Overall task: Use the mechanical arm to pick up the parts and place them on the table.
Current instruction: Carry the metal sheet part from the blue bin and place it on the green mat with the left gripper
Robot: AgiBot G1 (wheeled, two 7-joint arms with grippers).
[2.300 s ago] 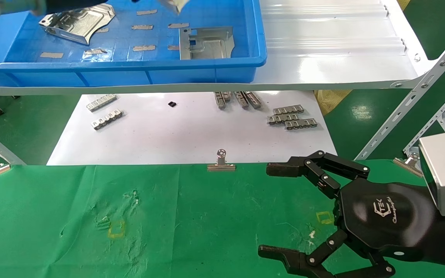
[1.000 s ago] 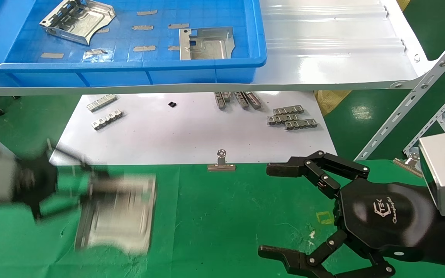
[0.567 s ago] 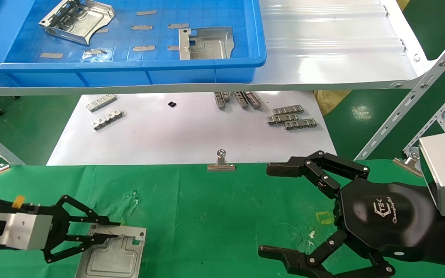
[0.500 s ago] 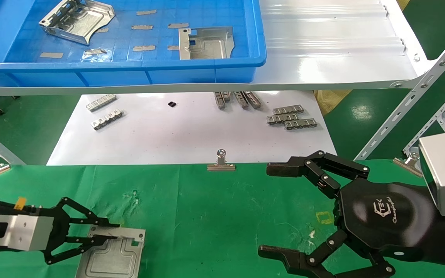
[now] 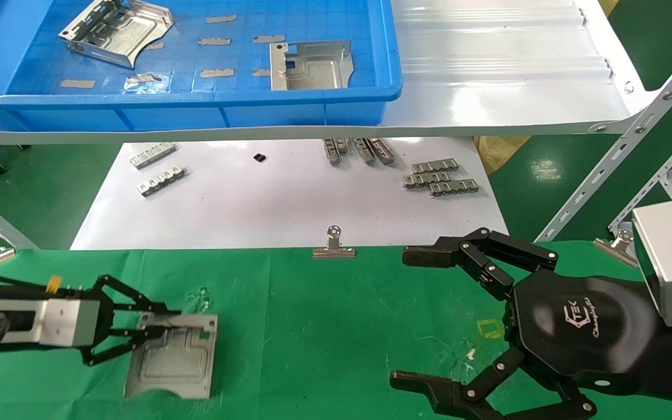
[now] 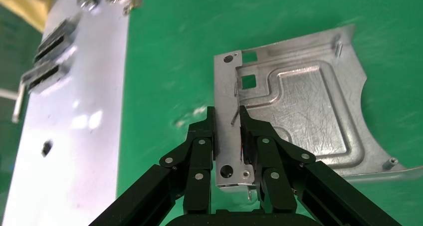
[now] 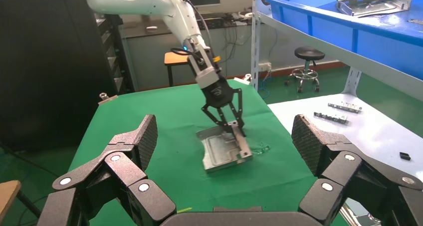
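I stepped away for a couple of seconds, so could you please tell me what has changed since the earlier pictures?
The left tool came down from the blue bin with a silver part and brought it to the green table, still pinching its rim. The right tool, open over the table, and the two parts in the bin have not moved.

Worktop (image 5: 324, 326): green cloth, small yellow square marks. Part (image 5: 174, 357): shiny silver, embossed grooves. Left gripper (image 5: 158, 331): black links, silver block. Right gripper (image 5: 423, 318): glossy black, white logo. Bin (image 5: 196, 111) beyond worktop: blue, grid floor. Sheet (image 5: 283, 204): white.
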